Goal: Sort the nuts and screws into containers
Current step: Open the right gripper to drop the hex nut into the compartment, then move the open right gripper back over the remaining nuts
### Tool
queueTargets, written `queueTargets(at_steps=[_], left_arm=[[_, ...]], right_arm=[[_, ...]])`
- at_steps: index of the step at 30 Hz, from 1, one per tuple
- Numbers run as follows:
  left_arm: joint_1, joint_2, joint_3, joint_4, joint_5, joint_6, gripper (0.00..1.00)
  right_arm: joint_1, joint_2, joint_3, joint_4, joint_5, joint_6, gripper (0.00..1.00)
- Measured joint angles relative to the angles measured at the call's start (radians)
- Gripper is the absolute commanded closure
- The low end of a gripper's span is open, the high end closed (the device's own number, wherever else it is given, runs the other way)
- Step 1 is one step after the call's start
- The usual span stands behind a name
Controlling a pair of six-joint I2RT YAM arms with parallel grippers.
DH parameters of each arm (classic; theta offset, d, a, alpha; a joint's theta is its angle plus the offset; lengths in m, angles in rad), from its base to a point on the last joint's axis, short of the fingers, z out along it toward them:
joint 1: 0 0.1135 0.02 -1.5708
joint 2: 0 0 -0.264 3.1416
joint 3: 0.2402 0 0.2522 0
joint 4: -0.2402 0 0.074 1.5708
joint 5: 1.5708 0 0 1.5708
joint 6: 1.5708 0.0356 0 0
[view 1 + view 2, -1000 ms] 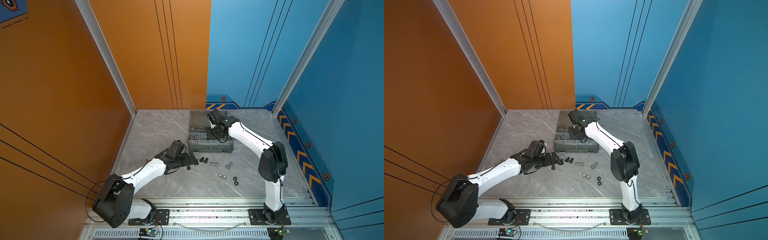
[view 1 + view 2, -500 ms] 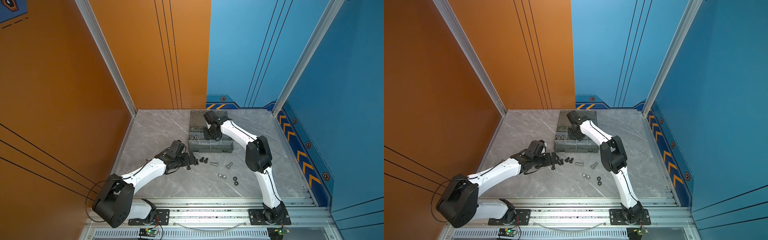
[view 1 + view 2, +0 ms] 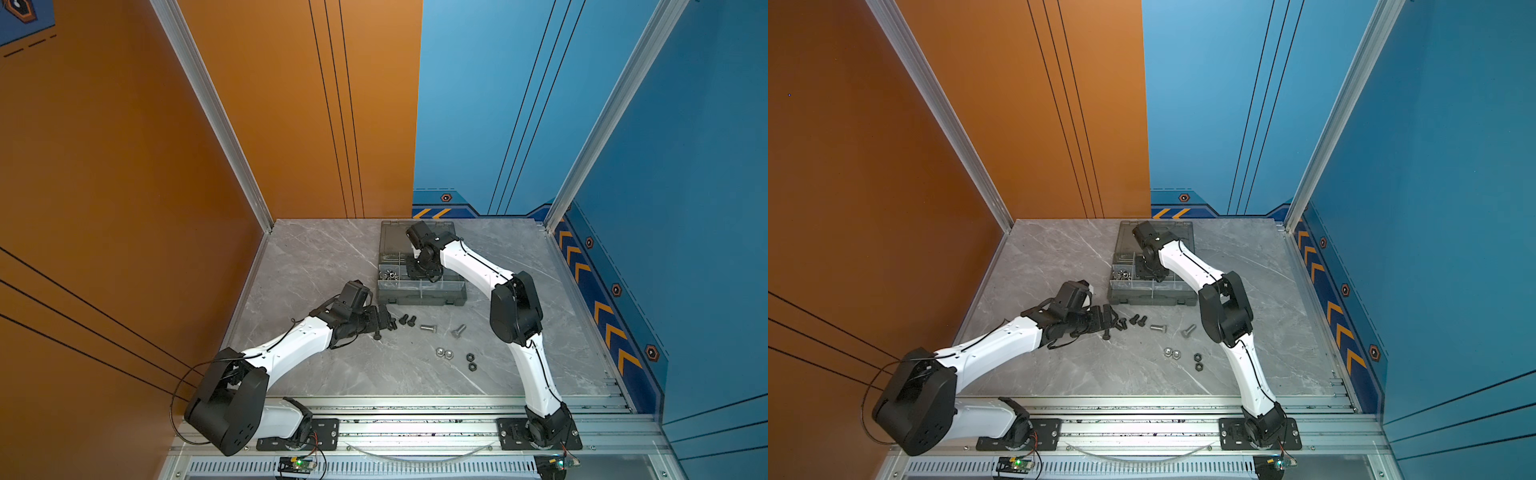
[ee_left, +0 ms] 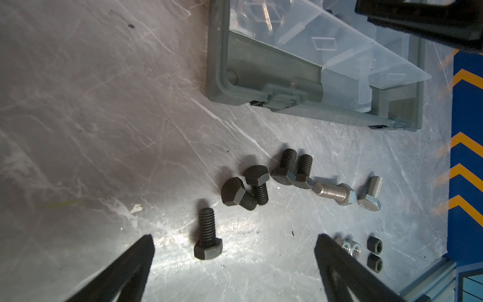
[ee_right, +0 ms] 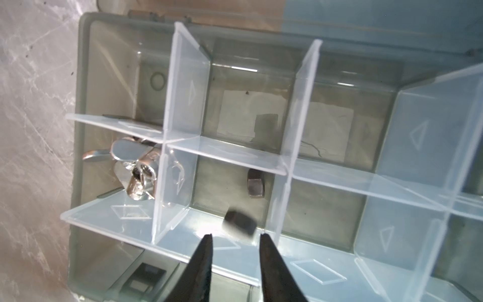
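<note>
Marble top point(image 3: 332, 374) | case point(image 5: 78, 104): wing nuts point(image 5: 136, 167), black nut point(image 5: 256, 185) adjacent cells | left pincer point(image 4: 234, 237), right pincer point(image 5: 235, 235) agape, empty

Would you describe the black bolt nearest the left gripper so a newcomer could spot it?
Find the dark grey organiser case on the table; loose bolts lie in a row before it. At the row's left end, by the open left gripper, the black bolt lies alone, whereas the other black bolts lie in pairs.

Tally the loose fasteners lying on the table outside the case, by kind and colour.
Black bolts: 5
Silver bolts: 2
Silver hex nuts: 2
Black hex nuts: 2
Total: 11
</note>
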Motion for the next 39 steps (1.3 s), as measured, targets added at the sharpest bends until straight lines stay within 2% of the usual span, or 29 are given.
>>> queueTargets(at_steps=[9, 14, 23, 32, 39], left_arm=[[0.0, -0.01, 0.0, 0.0, 0.0, -0.007, 0.02], [0.0, -0.013, 0.0, 0.0, 0.0, -0.007, 0.02], [0.0, -0.013, 0.0, 0.0, 0.0, -0.007, 0.02], [0.002, -0.021, 0.0, 0.0, 0.0, -0.007, 0.02], [0.003, -0.021, 0.0, -0.001, 0.0, -0.007, 0.02]], right_arm=[[0.0, -0.01, 0.003, -0.001, -0.012, -0.004, 0.53], [-0.009, -0.096, -0.06, -0.011, -0.005, -0.019, 0.51], [-0.016, -0.433, -0.393, -0.019, 0.02, -0.021, 0.49], [-0.015, -0.683, -0.805, -0.039, 0.039, 0.033, 0.47], [-0.015, -0.837, -0.993, -0.044, 0.044, 0.089, 0.46]])
